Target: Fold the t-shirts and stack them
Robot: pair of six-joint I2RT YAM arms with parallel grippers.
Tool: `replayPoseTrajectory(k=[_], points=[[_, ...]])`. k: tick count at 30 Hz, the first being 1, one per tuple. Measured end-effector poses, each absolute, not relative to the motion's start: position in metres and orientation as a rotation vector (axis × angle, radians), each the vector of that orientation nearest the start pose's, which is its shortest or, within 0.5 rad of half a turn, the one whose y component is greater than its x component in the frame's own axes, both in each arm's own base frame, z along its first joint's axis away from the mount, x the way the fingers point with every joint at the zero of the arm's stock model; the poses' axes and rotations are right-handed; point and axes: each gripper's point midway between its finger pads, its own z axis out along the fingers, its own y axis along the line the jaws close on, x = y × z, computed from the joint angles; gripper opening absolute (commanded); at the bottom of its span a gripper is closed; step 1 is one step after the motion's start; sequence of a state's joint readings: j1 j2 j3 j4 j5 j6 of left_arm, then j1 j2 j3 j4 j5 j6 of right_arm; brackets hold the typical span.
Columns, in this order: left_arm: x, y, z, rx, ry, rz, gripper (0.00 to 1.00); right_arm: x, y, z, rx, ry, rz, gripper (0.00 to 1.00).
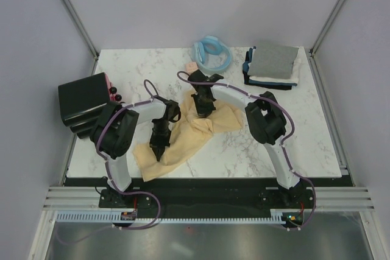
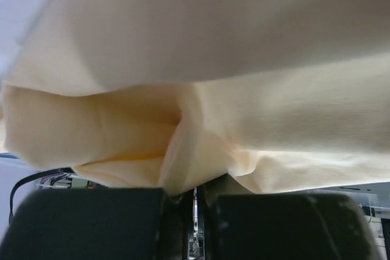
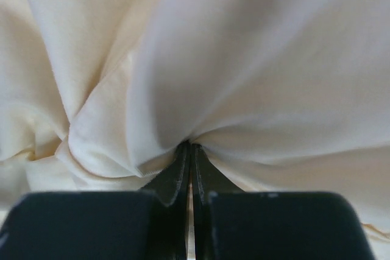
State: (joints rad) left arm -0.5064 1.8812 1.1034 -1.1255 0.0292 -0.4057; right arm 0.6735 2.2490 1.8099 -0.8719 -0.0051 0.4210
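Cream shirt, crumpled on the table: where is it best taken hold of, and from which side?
Grip the shirt by raised folds, two spots well apart, coming from above. It lies limp and crumpled, so probably only pinched-up ridges give purchase. The left gripper and right gripper are shut on such folds.

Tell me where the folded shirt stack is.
In the top view, the folded stack sits at the far right corner of the table, just right of the light blue ring.

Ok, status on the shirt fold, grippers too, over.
Left gripper shut on cream shirt. Right gripper shut on it too. Shirt bunched mid-table, unfolded. Folded stack, blue ring at far edge, not in the way.
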Motion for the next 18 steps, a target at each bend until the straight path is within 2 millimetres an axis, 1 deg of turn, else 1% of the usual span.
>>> replayPoseTrajectory(k=[2,6,9,12,18], points=[[0.161,-0.117,0.013,0.168,3.448,0.197,0.02,0.358,0.318,0.019,-0.391,2.873,0.265,0.06],[0.157,-0.123,0.016,0.188,3.449,0.155,0.02,0.379,0.338,0.021,-0.421,2.823,0.312,0.08],[0.154,-0.131,0.019,0.218,3.444,0.112,0.02,0.390,0.342,0.021,-0.415,2.804,0.323,0.07],[0.149,-0.139,0.021,0.253,3.448,0.071,0.02,0.395,0.343,0.020,-0.404,2.803,0.349,0.04],[0.144,-0.148,0.025,0.295,3.442,0.015,0.02,0.393,0.348,0.021,-0.385,2.825,0.429,0.04]])
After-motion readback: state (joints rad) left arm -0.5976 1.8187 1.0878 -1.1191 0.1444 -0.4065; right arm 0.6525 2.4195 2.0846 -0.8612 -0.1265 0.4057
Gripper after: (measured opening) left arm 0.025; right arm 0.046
